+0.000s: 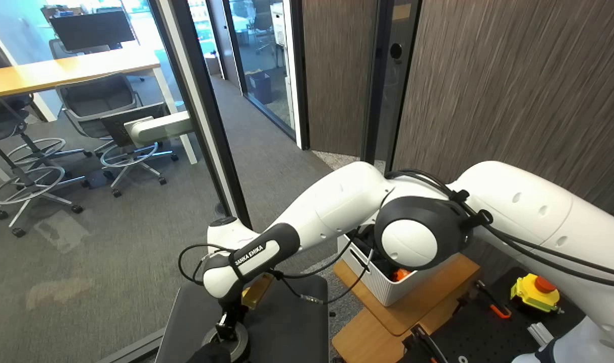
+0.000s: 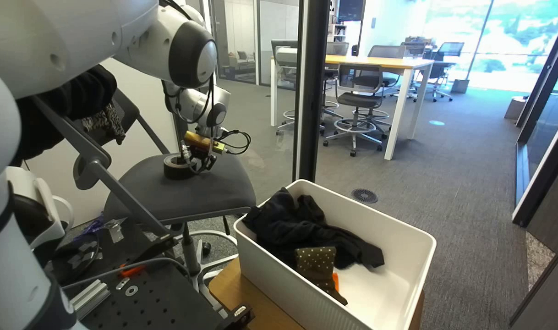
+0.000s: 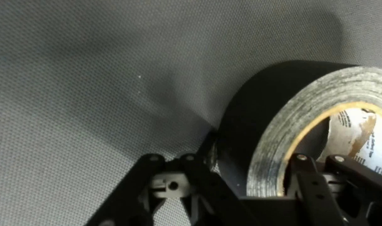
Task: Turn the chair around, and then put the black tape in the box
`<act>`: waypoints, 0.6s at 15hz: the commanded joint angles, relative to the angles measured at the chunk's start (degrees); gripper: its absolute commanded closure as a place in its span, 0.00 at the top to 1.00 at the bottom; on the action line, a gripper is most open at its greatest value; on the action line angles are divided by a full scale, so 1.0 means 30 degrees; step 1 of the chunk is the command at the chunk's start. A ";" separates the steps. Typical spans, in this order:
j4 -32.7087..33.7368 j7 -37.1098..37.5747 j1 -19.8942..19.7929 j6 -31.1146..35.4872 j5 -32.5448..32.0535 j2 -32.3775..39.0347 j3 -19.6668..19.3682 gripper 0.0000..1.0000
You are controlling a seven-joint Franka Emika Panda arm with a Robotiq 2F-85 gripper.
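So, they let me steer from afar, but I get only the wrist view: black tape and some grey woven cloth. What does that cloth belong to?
Observer: Both exterior views show it's the seat of a grey chair.
Visitor: Huh! Anything around to put stuff in?
Observer: Yes, in an exterior view a white box stands on a wood-coloured surface.
Visitor: Is there anything in it?
Observer: Yes, among other things, black cloth lies inside.
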 commanded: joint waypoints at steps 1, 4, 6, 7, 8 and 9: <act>0.1014 0.0040 0.0210 -0.0465 0.0346 0.0531 0.0097 0.17; 0.0701 0.0026 -0.0044 -0.0396 0.0210 0.0361 0.0152 0.17; 0.0406 -0.0162 -0.0412 -0.0618 0.0228 0.0043 0.0132 0.17; 0.0128 -0.0202 -0.0638 -0.0706 0.0171 -0.0265 0.0040 0.17; -0.0158 -0.0312 -0.0991 -0.0952 0.0183 -0.0634 0.0034 0.17; -0.0613 -0.0375 -0.1409 -0.1124 0.0197 -0.1178 0.0029 0.17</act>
